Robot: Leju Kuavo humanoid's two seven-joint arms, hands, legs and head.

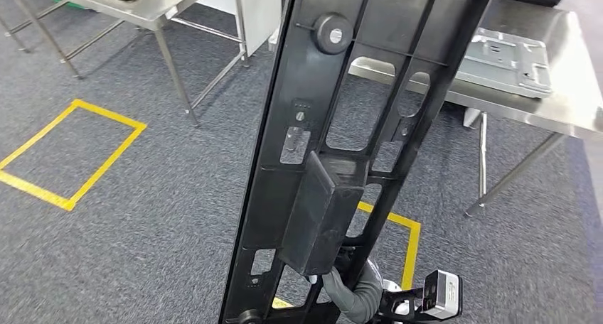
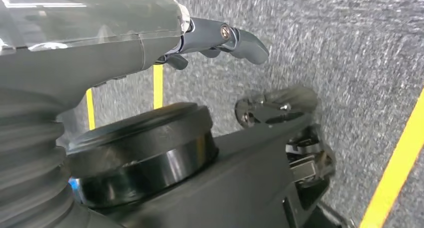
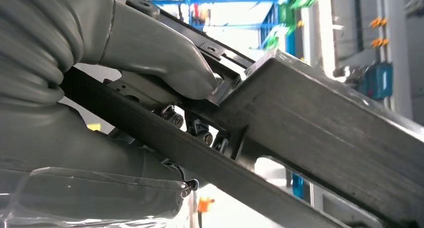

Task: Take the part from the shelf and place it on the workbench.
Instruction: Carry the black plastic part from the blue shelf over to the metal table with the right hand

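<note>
Right hand (image 3: 150, 58) is gripping the black part (image 1: 341, 146) w/ fingers (image 3: 197, 130) thru a frame slot, thumb on top, carrying it upright so it's clearing the carpet; steel surface (image 1: 569, 89) ahead. Left hand (image 2: 220, 40) is hanging free, fingers loose, holding nothing.

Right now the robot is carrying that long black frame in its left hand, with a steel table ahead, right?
Not quite: the right hand grips the long black frame, as the right wrist view shows. The left hand holds nothing. The steel table is ahead.
</note>
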